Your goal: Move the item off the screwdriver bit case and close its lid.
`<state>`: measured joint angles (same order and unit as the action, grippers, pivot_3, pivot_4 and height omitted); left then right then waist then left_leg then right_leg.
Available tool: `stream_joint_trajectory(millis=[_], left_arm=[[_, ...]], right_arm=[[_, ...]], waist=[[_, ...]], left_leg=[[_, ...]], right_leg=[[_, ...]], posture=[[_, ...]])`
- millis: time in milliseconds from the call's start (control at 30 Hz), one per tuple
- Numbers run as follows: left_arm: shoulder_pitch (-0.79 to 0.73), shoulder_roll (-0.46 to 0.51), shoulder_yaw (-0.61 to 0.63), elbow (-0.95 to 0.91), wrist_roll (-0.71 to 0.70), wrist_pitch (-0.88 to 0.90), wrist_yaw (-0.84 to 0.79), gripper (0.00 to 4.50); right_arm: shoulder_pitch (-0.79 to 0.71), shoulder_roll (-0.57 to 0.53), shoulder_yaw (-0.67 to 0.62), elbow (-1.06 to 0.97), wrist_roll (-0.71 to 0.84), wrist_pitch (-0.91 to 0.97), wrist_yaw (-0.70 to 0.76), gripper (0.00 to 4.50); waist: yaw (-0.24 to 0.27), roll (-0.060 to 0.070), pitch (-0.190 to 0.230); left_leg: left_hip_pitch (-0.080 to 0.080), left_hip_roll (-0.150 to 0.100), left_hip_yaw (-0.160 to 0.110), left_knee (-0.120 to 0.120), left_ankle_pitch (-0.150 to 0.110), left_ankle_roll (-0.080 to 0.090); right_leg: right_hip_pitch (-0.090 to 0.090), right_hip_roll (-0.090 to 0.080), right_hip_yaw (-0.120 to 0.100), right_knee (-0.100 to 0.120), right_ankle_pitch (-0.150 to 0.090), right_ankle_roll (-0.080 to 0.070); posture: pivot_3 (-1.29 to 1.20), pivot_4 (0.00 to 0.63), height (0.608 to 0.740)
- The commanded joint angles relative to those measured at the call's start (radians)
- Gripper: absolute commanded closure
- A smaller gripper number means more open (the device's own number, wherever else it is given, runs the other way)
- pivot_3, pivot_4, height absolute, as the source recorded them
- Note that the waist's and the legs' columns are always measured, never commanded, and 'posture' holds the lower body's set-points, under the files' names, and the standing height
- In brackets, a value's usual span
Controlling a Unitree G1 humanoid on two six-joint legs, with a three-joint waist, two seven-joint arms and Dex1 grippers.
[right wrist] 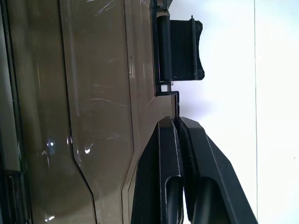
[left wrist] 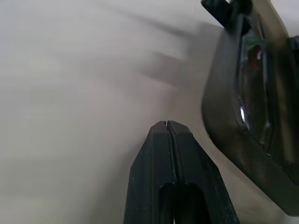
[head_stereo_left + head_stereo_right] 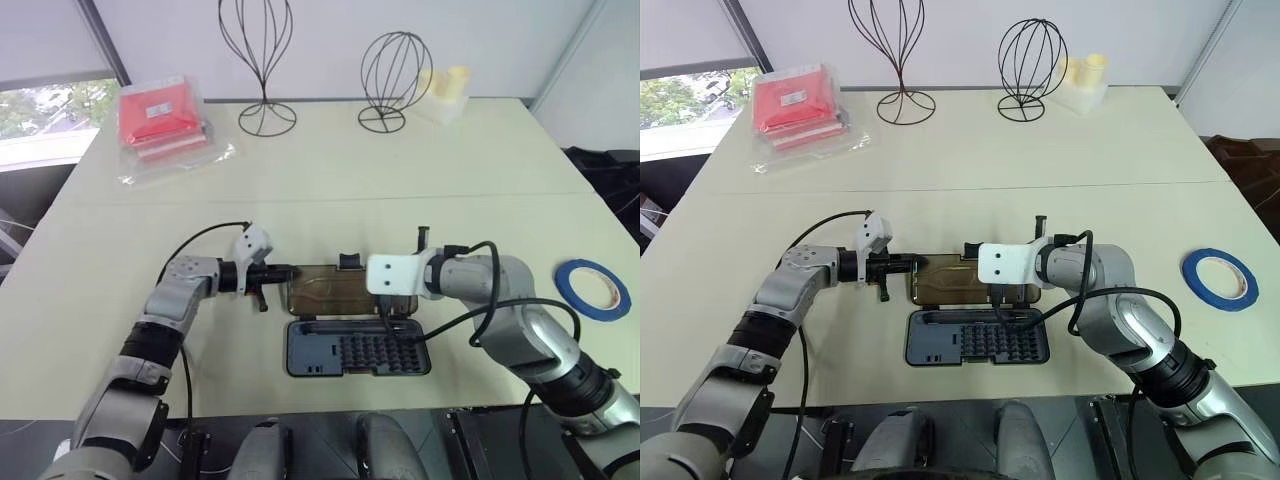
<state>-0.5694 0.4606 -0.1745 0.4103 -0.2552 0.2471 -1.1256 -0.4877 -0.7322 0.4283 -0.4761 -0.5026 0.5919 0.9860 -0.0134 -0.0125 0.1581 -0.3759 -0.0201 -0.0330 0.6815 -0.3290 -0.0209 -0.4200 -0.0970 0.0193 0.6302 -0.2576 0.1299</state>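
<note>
Open at lower centre of the frame, on a pale table (image 3: 330, 190): the screwdriver bit case (image 3: 360, 350), black base with its rows of bits nearest the camera, smoky translucent lid (image 3: 330, 292) folded back flat on the tabletop behind it, black latch (image 3: 348, 262) jutting from the lid's far edge.

Reaching in from the lower left, the left gripper (image 3: 288, 270), clenched with nothing between its fingers (image 2: 187, 154), level with the tabletop and just beside the lid's left end; contact with the lid not to be told.

Coming across from the lower right, the right gripper (image 1: 176, 120) under its white wrist mount, lying over the right half of the lid. Fingers pressed together, tips at the lid's far rim just beside the latch; whether any of that rim is nipped between them, impossible to tell.

At the right edge of the frame, well apart from the case: a blue tape roll (image 3: 594, 286) lying flat on the table.

Along the far side, left to right: a red packet (image 3: 160, 115) in clear wrapping at upper left, a tall wire stand (image 3: 262, 70), a rounder wire stand (image 3: 394, 82), and a pale yellow object (image 3: 445, 90) beside it.
</note>
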Motion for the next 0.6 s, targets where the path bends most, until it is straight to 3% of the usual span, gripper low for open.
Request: stream_joint_trajectory(millis=[33, 133, 200, 467, 500, 600], left_arm=[[-0.001, -0.002, 0.004, -0.031, -0.006, -0.004, -0.03, 4.5], [0.0, -0.008, 0.005, -0.033, -0.008, -0.001, -0.046, 4.5], [-0.005, -0.019, 0.012, -0.035, -0.02, 0.016, -0.048, 4.5], [-0.031, -0.053, 0.04, -0.033, -0.05, 0.079, -0.033, 4.5], [-0.033, -0.054, 0.042, -0.033, -0.049, 0.08, -0.032, 4.5], [-0.036, -0.057, 0.041, -0.026, -0.04, 0.071, -0.035, 4.5]], right_arm=[[-0.014, 0.005, -0.008, -0.035, -0.011, -0.004, 0.003, 4.44], [-0.015, 0.005, -0.008, -0.032, -0.015, -0.006, 0.005, 4.44], [-0.015, 0.004, -0.01, -0.029, -0.018, -0.007, 0.004, 3.86], [-0.006, -0.01, -0.029, -0.046, -0.018, 0.037, 0.027, 0.26], [-0.001, -0.015, -0.039, -0.06, -0.01, 0.059, 0.042, 0.04], [0.01, -0.038, -0.143, -0.133, 0.066, 0.19, 0.107, 0.04]], waist=[[0.0, 0.0, 0.0], [0.0, 0.0, 0.0], [0.0, 0.0, 0.0], [0.002, 0.0, 0.0], [0.002, 0.0, 0.0], [0.003, 0.0, 0.0]], left_leg=[[0.0, 0.0, 0.0, 0.0, 0.0, 0.0], [0.0, 0.0, 0.0, 0.0, 0.0, 0.0], [0.0, 0.0, 0.0, 0.0, 0.0, 0.0], [0.0, 0.0, 0.0, 0.0, 0.0, 0.0], [0.0, 0.0, 0.0, 0.001, 0.0, 0.0], [-0.001, 0.0, 0.0, 0.001, 0.0, 0.0]], right_leg=[[0.0, 0.0, 0.0, 0.0, 0.0, 0.0], [0.0, 0.0, 0.0, 0.0, 0.0, 0.0], [0.0, 0.0, 0.0, 0.0, 0.0, 0.0], [0.0, 0.0, 0.0, 0.0, 0.0, 0.0], [0.0, 0.0, 0.0, 0.0, 0.0, 0.0], [0.0, 0.0, 0.0, 0.0, 0.0, 0.0]], posture=[[0.0, 0.15, 0.74], [0.0, 0.15, 0.74], [0.0, 0.15, 0.74], [0.0, 0.15, 0.74], [0.0, 0.15, 0.74], [0.0, 0.15, 0.74]])
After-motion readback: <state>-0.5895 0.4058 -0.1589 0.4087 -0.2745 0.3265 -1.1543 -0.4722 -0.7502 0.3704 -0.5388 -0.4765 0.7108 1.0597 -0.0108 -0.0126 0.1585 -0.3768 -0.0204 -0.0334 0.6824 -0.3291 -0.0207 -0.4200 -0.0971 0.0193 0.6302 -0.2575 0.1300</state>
